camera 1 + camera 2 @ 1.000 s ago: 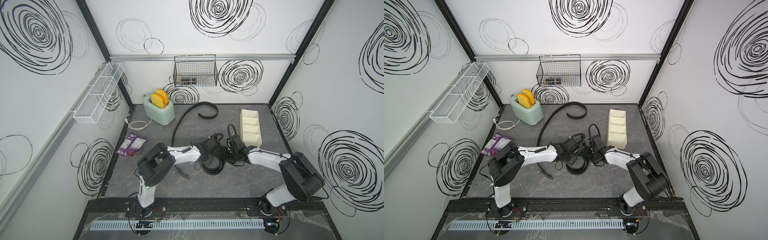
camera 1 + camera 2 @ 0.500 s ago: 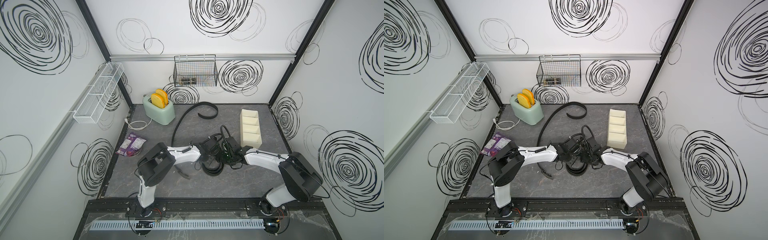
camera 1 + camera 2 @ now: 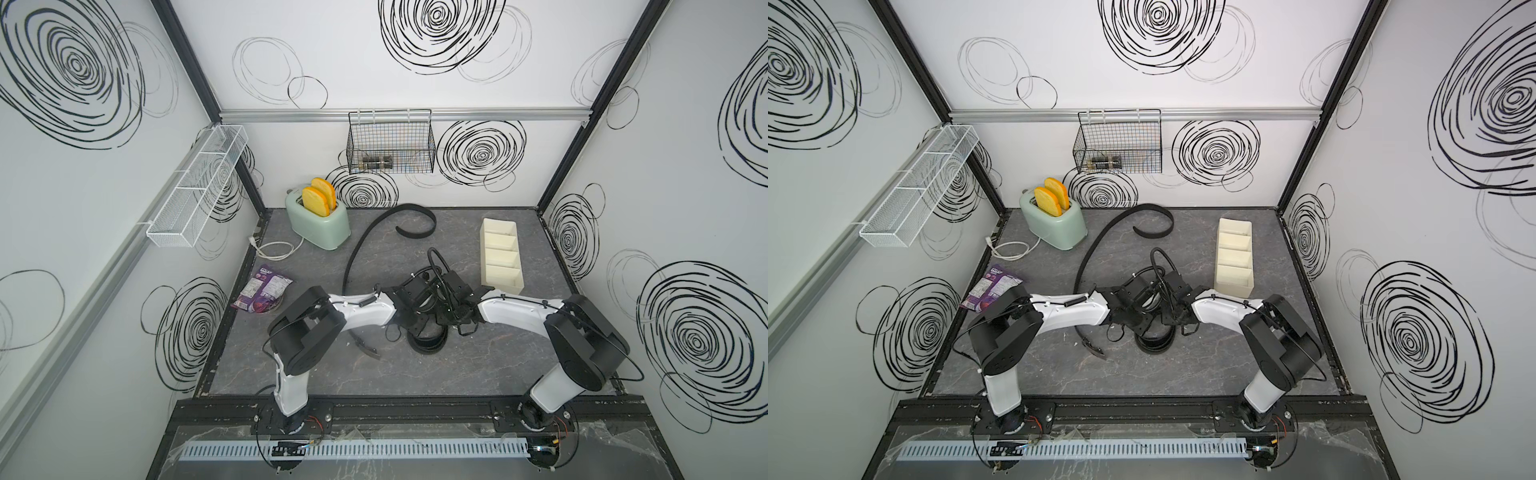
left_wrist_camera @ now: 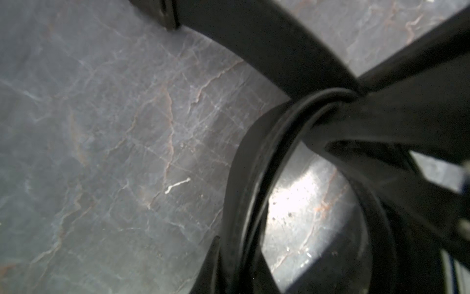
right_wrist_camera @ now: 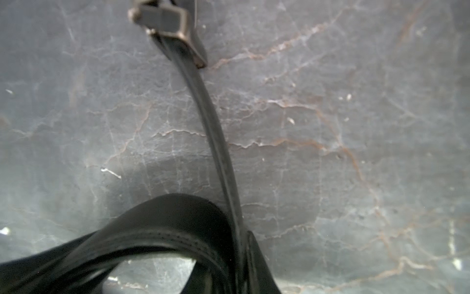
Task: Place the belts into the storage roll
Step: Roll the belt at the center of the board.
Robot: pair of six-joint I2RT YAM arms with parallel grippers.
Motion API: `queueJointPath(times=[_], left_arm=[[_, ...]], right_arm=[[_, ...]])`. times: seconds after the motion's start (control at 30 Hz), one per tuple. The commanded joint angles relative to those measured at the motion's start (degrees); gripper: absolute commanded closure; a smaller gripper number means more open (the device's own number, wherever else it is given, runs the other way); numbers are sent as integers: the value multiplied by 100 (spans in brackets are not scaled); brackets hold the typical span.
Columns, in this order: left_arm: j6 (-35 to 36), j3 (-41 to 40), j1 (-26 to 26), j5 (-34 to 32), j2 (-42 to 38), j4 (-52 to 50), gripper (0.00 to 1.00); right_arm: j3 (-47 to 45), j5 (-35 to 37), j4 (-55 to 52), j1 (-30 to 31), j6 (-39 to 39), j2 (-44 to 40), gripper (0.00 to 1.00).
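The grey desk (image 3: 498, 365) fills the floor of the cell. A white mesh shelf (image 3: 195, 191) hangs on the wall at 9 o'clock and a black basket (image 3: 390, 145) on the wall at 12. A mint toaster (image 3: 322, 226) stands at 11 o'clock. The cream tray (image 3: 502, 286) sits at 2 o'clock, its long side running toward 12. Both belts lie on the desk outside it. The long belt (image 3: 415, 235) curls at 12 o'clock and arcs toward the centre, passing under the left arm. The coil (image 3: 428, 349) sits just toward 6 o'clock of centre, below both wrists. A purple bag (image 3: 262, 293) lies at 9 o'clock.

The left gripper (image 4: 340, 101) is closed on the coil's layers. The right gripper (image 3: 444, 324) is low beside the coil, and I cannot tell how its jaws stand. In the right wrist view a strap on edge runs from a buckle (image 5: 167, 28) to the coil.
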Motion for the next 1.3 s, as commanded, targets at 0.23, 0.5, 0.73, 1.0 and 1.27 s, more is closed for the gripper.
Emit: queueJointPath(times=[0.23, 0.5, 0.73, 1.0, 1.27], left_arm=[[-33, -964, 2286, 1041, -1674, -569, 40], [454, -829, 2984, 1383, -1764, -551, 40], [1002, -688, 2303, 864, -1706, -391, 39], [1267, -632, 2121, 1123, -1494, 24, 38], [1849, -357, 1865, 1212, -1240, 369, 36]], right_arm=[[879, 2104, -1122, -185, -1914, 827, 100], [903, 2340, -576, 396, -4790, 604, 100], [443, 1657, 399, 381, -6190, 196, 100], [543, 563, 269, -79, -6559, 355, 100], [402, 65, -57, -258, -7367, 310, 100]])
